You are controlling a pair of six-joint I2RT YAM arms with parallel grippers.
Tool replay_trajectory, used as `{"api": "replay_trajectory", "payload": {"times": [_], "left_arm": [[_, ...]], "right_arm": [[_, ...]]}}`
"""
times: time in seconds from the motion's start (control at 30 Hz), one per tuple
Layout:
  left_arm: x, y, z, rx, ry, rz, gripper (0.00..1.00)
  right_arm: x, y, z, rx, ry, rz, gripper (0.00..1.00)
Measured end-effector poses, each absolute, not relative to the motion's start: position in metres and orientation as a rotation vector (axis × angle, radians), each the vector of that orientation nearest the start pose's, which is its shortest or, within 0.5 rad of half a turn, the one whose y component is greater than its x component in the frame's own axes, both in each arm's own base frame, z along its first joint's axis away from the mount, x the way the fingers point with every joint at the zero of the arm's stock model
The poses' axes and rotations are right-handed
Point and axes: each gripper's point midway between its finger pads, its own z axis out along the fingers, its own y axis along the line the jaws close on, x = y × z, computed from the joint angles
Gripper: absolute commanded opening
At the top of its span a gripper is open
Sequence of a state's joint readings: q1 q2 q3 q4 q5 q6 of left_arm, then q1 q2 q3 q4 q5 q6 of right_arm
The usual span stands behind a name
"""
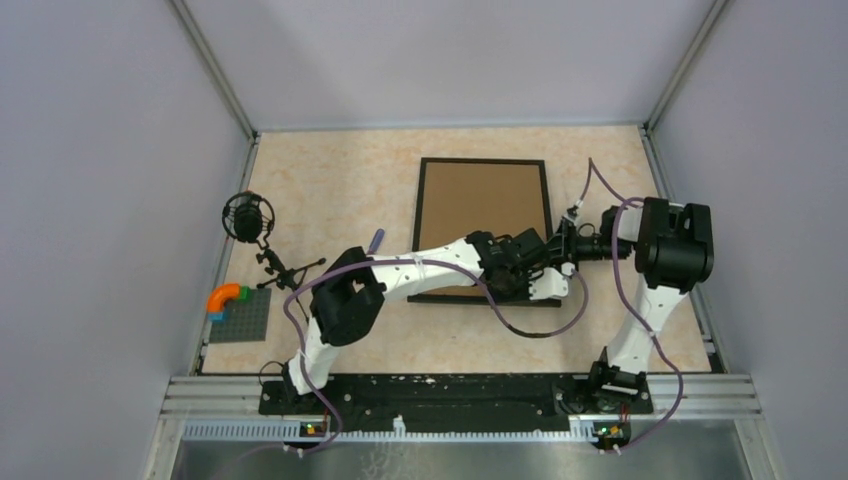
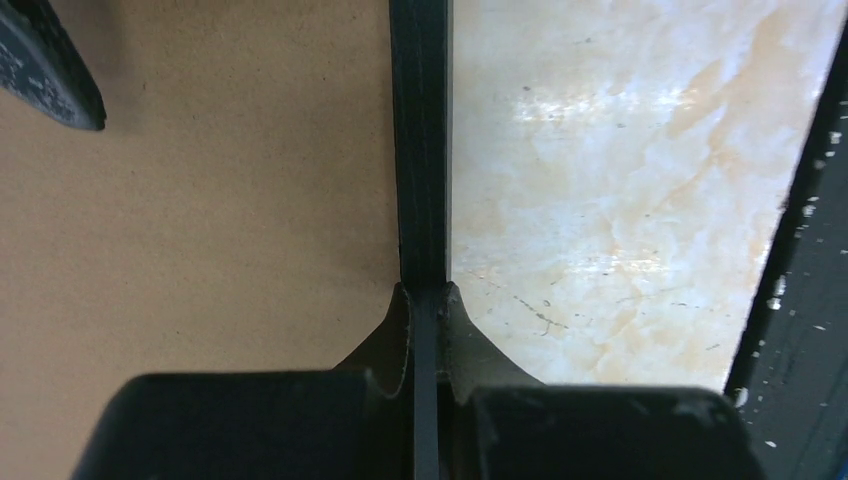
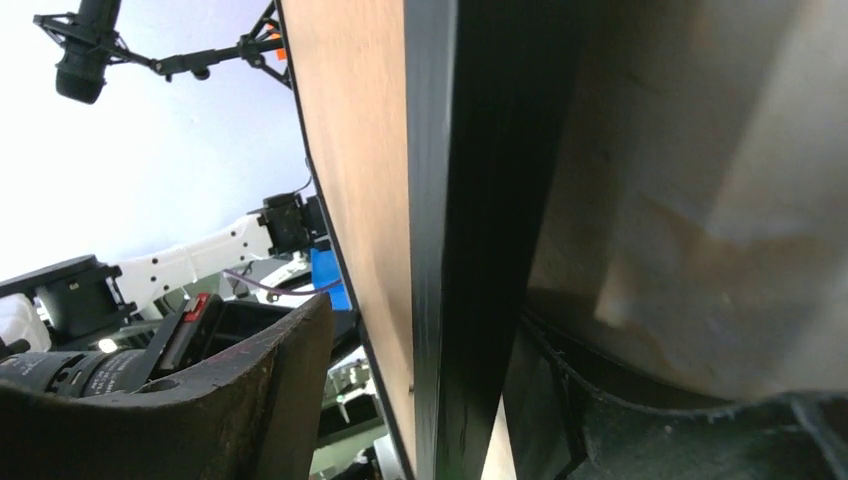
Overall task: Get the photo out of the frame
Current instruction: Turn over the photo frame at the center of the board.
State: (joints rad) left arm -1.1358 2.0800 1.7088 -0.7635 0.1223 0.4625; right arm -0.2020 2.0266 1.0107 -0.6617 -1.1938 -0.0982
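So the frame point(image 1: 480, 205) is lying flat on the table point(image 1: 330, 190) with its brown board back facing up, so you can't see the photo at all. Its long axis runs away from the arm bases, with a short edge nearest them. Both arms meet at its right edge, down by the near corner. The left hand point(image 2: 425, 300) is pressed together, pinching the thin black rim. The right hand point(image 3: 420, 400) is spread and straddles that same rim, and one of its fingers point(image 3: 250, 400) sits clear of the board. There's a microphone point(image 1: 247, 217) off at the left side.
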Motion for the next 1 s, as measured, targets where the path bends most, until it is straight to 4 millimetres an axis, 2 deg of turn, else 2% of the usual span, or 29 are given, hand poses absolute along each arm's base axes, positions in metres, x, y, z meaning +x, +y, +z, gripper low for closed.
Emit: {"api": "replay_trajectory", "payload": {"times": [0.3, 0.37, 0.5, 0.57, 0.63, 0.77, 0.9, 0.93, 1.0], "left_arm": [[0.185, -0.435, 0.088, -2.547, -2.364, 0.608, 0.0], [0.184, -0.433, 0.088, -2.543, -2.358, 0.617, 0.0], [0.182, -0.431, 0.084, -2.533, -2.345, 0.63, 0.0], [0.18, -0.429, 0.082, -2.521, -2.34, 0.633, 0.09], [0.18, -0.426, 0.08, -2.503, -2.347, 0.635, 0.26], [0.189, -0.428, 0.092, -2.461, -2.405, 0.723, 0.59], [0.216, -0.416, 0.116, -2.36, -2.534, 0.834, 0.91], [0.224, -0.413, 0.125, -2.337, -2.573, 0.863, 0.97], [0.239, -0.406, 0.145, -2.303, -2.653, 0.917, 0.99]], "right_arm": [[0.305, 0.124, 0.04, 0.174, 2.387, 1.834, 0.55], [0.306, 0.126, 0.042, 0.175, 2.361, 1.856, 0.49], [0.307, 0.127, 0.035, 0.216, 2.376, 1.866, 0.21], [0.302, 0.13, 0.036, 0.256, 2.379, 1.919, 0.11], [0.299, 0.13, 0.037, 0.233, 2.369, 1.935, 0.01], [0.296, 0.128, 0.033, 0.171, 2.393, 1.89, 0.0], [0.297, 0.119, 0.035, 0.191, 2.424, 1.85, 0.0], [0.298, 0.116, 0.037, 0.189, 2.433, 1.831, 0.0], [0.303, 0.111, 0.045, 0.183, 2.466, 1.775, 0.0]]}}
